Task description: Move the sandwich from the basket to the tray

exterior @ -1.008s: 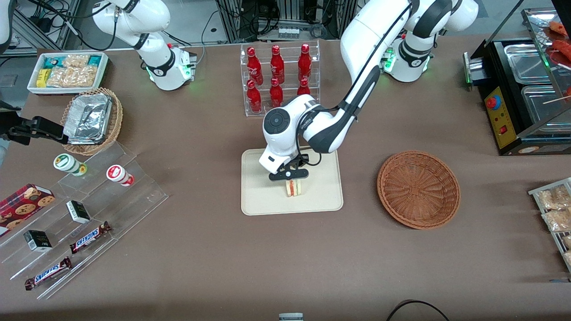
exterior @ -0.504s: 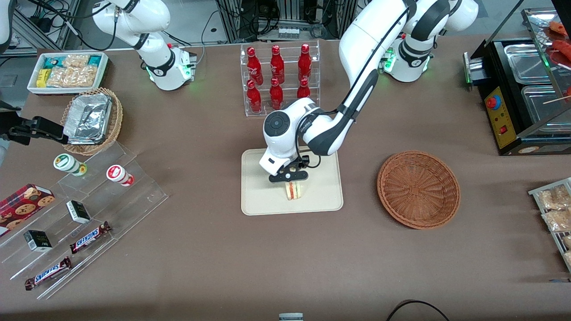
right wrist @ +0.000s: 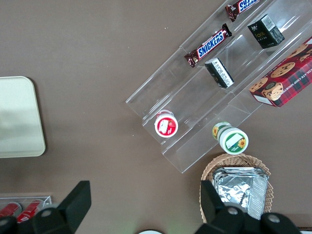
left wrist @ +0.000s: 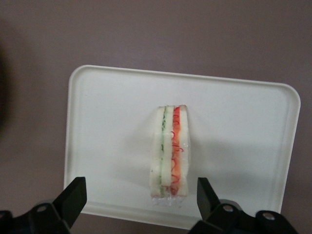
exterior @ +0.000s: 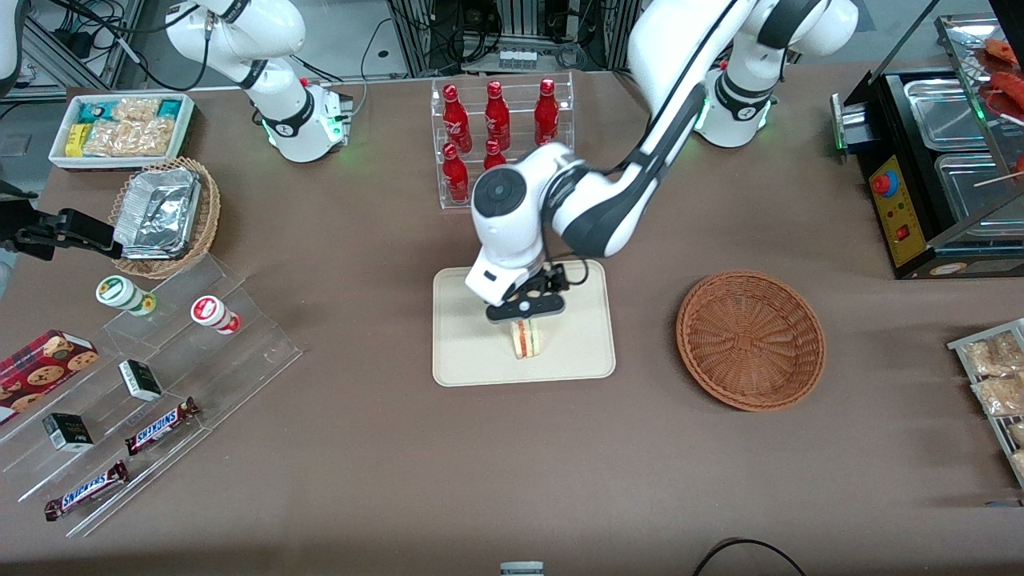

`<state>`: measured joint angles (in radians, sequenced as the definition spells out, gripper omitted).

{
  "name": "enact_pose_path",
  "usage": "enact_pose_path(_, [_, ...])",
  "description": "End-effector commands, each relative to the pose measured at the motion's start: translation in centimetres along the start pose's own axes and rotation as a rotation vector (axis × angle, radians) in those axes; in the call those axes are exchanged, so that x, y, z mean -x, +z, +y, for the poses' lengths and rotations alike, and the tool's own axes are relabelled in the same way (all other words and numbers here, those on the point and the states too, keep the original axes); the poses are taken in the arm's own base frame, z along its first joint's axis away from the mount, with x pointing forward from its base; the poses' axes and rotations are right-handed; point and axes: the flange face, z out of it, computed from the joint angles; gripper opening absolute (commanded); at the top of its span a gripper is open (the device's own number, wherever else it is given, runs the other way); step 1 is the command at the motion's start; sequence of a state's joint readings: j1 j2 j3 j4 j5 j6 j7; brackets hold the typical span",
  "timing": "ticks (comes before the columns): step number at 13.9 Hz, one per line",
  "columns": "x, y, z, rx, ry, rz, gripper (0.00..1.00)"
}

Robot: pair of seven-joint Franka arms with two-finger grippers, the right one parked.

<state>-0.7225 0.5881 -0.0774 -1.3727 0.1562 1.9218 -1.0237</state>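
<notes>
The sandwich [exterior: 526, 339] stands on the tray [exterior: 466, 352], gripper [exterior: 528, 314] above it, basket [exterior: 750, 339] well apart.

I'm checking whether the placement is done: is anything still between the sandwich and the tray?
Nothing visible. The sandwich stands on its edge directly on the tray, and the basket holds nothing. The gripper hangs open well above the sandwich, its fingers apart from it.

Striped sandwich [left wrist: 169, 155] on edge on cream tray [left wrist: 107, 122], brown wicker basket [exterior: 750, 339] apart

The tray [left wrist: 107, 122] looks smooth, matt plastic; on it, the sandwich [left wrist: 169, 151] wears glossy clear film under the matt black gripper [left wrist: 139, 207]. Nearby, the basket [exterior: 750, 339] is rough woven wicker.
</notes>
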Motion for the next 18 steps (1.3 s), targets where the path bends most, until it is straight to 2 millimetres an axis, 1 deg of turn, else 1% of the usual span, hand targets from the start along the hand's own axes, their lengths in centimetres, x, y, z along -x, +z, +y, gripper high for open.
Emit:
enact_pose_path(1, [-1.5,-6.2,-5.3,-0.035,-0.102,-0.004,1.00])
enact_pose_path(2, [-2.7,-7.9,-7.4,-0.043,-0.133,-0.007,1.00])
enact_pose_path(3, [-3.1,-9.3,-8.8,-0.049,-0.144,-0.008,1.00])
enact_pose_path(5, [-5.4,-12.4,-13.8,-0.040,-0.138,-0.001,1.00])
enact_pose_path(7, [-6.1,-15.2,-18.4,-0.061,-0.093,-0.040,1.00])
enact_pose_path(9, [-8.0,-17.1,-23.9,-0.045,-0.023,-0.076,1.00])
enact_pose_path(12, [-10.6,-19.1,-32.3,-0.004,0.044,-0.098,1.00])
enact_pose_path(15, [-12.8,-19.8,-39.8,0.045,0.097,-0.123,1.00])
enact_pose_path(17, [-12.8,-20.2,-43.0,0.053,0.170,-0.127,1.00])
enact_pose_path(18, [-13.1,-19.9,-45.6,0.056,0.196,-0.131,1.00])
